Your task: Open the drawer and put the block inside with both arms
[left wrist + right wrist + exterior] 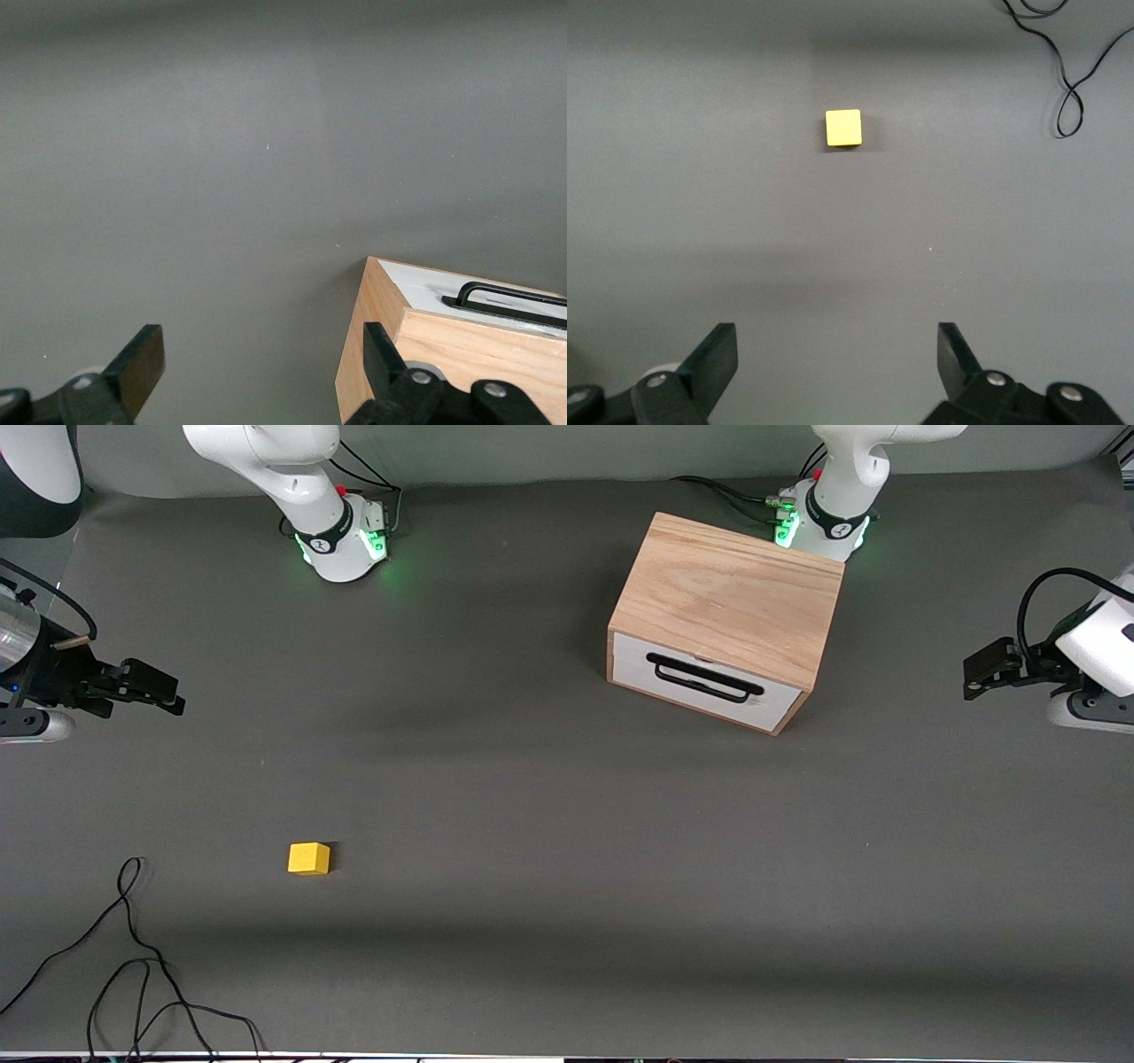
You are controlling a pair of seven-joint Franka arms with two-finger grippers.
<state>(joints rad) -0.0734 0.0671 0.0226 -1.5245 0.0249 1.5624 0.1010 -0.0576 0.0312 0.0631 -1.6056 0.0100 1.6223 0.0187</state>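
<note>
The drawer [700, 682] is shut in its light oak box [726, 593], its white front and black bar handle [704, 677] turned toward the front camera. The box stands close to the left arm's base. The yellow block [308, 858] lies on the mat toward the right arm's end, nearer the front camera. My left gripper [973, 677] hangs open and holds nothing, out past the box at the left arm's end; its wrist view shows the gripper [261, 350], the box corner [443, 363] and the handle [514, 301]. My right gripper [168, 695] is open over bare mat, with the block [843, 127] ahead of the gripper [835, 341].
A loose black cable [133, 957] curls on the dark grey mat [532, 824] near the front edge at the right arm's end, close to the block; the same cable [1063, 88] shows in the right wrist view. Both arm bases glow green at the table's back.
</note>
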